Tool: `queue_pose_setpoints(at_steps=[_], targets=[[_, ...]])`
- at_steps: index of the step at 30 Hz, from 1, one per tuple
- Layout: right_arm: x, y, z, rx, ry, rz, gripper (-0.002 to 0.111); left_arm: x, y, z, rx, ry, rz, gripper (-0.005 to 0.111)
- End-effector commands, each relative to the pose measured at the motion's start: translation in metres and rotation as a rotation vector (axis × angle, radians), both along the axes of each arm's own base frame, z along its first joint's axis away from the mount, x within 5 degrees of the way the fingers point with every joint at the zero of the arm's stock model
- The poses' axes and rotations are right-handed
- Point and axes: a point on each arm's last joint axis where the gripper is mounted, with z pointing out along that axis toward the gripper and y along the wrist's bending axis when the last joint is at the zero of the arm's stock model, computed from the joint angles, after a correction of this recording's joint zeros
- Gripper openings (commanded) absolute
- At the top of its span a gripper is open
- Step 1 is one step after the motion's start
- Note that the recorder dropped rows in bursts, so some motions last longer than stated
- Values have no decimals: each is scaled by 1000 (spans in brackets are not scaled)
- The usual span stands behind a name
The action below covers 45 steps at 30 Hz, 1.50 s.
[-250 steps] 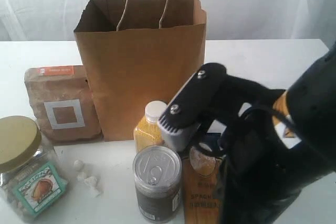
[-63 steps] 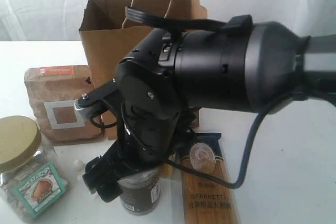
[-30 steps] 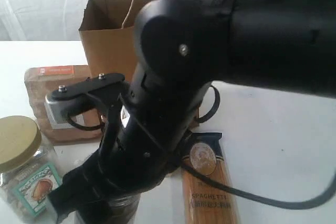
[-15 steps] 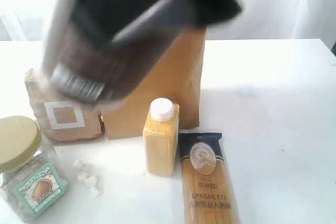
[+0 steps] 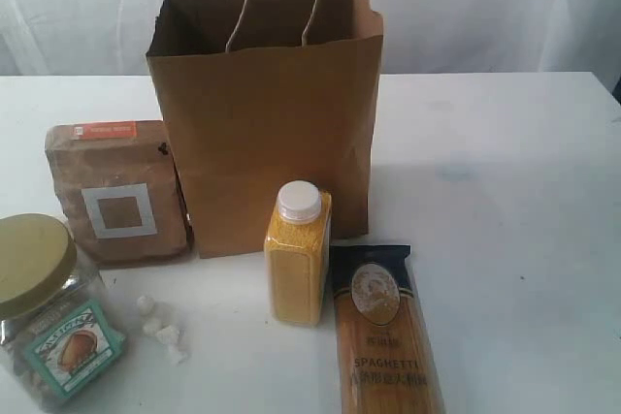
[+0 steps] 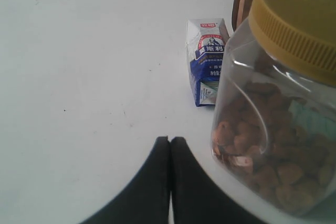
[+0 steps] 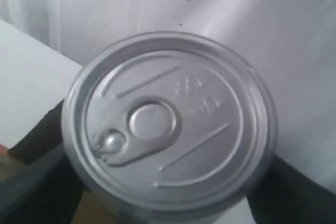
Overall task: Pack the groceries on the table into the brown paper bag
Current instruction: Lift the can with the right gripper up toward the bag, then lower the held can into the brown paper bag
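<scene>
The brown paper bag [image 5: 272, 123] stands open and upright at the back of the table [image 5: 505, 162]. Around it are the brown pouch [image 5: 118, 191], the gold-lidded jar [image 5: 44, 307], the yellow bottle [image 5: 298, 254] and the spaghetti packet [image 5: 383, 336]. Neither arm shows in the exterior view. My right gripper [image 7: 168, 129] is shut on the pull-tab can [image 7: 168, 119], held in the air with its lid facing the camera and a dark finger [image 7: 37, 145] at each side. My left gripper [image 6: 169, 139] is shut and empty, low over the table beside the jar [image 6: 278, 119], with the blue-white carton [image 6: 207, 61] beyond.
A few small white bits [image 5: 160, 325] lie on the table between the jar and the bottle. White curtains hang behind the table. Bare tabletop stretches to the right of the bag and the spaghetti packet.
The right arm has lifted the can off the table and risen out of the exterior view. The bottle and spaghetti packet now show in full. The left gripper stays shut.
</scene>
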Motion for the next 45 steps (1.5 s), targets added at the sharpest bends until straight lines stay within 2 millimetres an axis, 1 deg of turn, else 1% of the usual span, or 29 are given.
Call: queue_pose_setpoints(at_steps=[1,3,8,13,16,28,35,39,41,45], targets=[[27,7,-11,58,53,9,38,0,0,-1,-6,2,-2,0],[35,14,-17,58,73,49,38,0,0,-1,-6,2,-2,0],[59,26,-28,56,44,43,38,0,0,-1,-6,2,-2,0],[77,42,-51,-22,94,37,38,0,0,-1,-6,2,-2,0],[84,48,-60,-57,106,44,38,0,0,-1,-6,2,-2,0],[105,68,-85,-90,131,56,38,0,0,-1,-6,2,-2,0],[105,72,-97,-97,221,59,38,0,0,-1,-6,2,-2,0],[116,73,-106,-138,181,38,38,0,0,-1,-6,2,-2,0],[120,76,-110,-132,186,33,38,0,0,-1,-6,2,-2,0],[123,77,-111,-99,180,8,38,0,0,-1,-6,2,-2,0]])
